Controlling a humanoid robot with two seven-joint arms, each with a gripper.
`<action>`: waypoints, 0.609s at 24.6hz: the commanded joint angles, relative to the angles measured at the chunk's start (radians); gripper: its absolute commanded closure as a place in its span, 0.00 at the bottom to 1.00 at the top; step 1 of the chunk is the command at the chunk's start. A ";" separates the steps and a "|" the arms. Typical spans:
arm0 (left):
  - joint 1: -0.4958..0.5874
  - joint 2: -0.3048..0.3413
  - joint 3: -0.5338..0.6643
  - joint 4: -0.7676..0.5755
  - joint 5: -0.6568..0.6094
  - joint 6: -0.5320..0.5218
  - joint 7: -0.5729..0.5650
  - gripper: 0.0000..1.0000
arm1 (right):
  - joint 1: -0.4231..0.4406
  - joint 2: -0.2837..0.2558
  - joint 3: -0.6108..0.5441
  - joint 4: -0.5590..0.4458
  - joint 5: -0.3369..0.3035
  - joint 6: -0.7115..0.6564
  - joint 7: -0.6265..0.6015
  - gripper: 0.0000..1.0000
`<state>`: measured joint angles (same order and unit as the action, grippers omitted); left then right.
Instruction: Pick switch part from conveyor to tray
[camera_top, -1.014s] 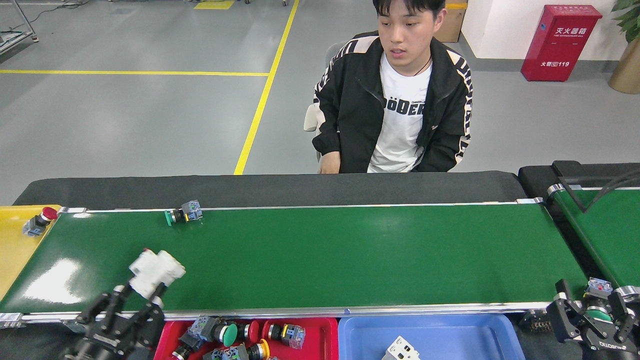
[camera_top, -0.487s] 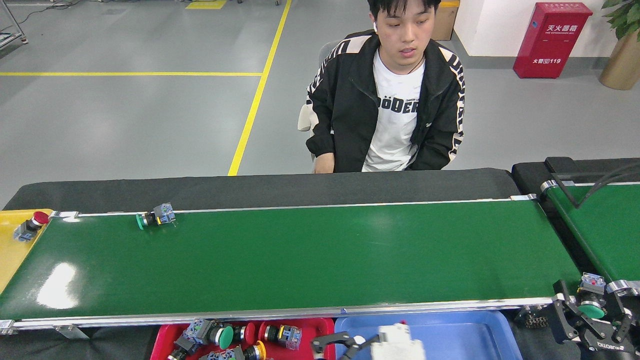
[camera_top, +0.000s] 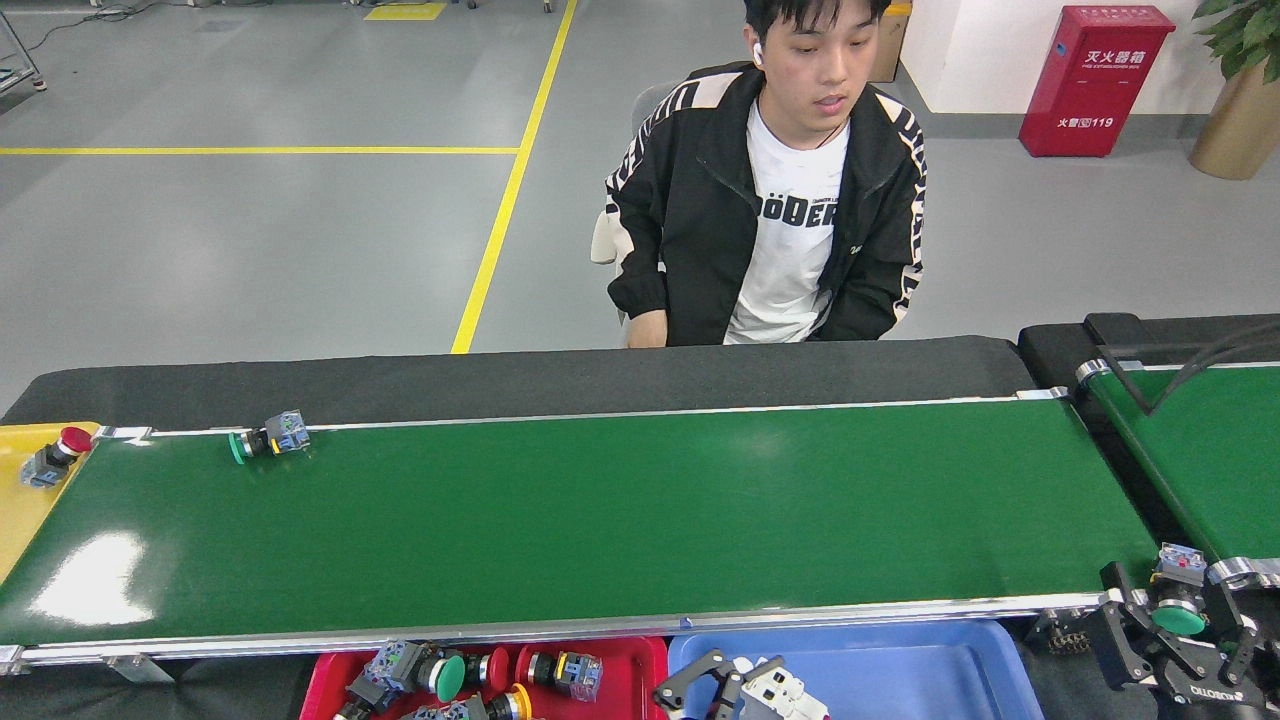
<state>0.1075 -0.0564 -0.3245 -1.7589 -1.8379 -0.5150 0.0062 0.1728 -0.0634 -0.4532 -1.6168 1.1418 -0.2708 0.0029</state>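
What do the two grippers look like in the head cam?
Left gripper: black linkage frame with pale grey tips, only its top showing at the frame's lower edge. Right gripper: matte black angular linkage frame, visible pivot joints, white lettering along its base. No loose cables visible on either.

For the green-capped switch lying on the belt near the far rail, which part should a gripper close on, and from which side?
Grip the green-capped switch across its dark middle barrel, coming down from above. It lies on its side on the conveyor, green cap pointing left and grey-blue block right, so both ends are bulkier; the far rail crowds a sideways approach.

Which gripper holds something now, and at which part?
The right gripper grips a green-button switch part around its body. The left gripper stands at a white part; hold unclear.
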 joint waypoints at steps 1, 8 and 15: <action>0.005 -0.006 0.107 -0.017 0.045 -0.003 0.009 0.00 | -0.007 -0.012 -0.002 -0.009 -0.002 0.001 -0.008 0.02; 0.097 -0.013 0.539 -0.017 0.170 -0.002 0.011 0.01 | -0.003 -0.009 -0.001 -0.017 0.001 -0.001 -0.008 0.02; 0.241 -0.020 0.630 -0.019 0.170 0.184 0.078 0.02 | 0.024 0.014 0.018 -0.064 0.001 -0.004 -0.008 0.02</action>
<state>0.3410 -0.0738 0.3099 -1.7638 -1.6729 -0.3893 0.0610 0.1980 -0.0490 -0.4344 -1.6633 1.1433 -0.2705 0.0027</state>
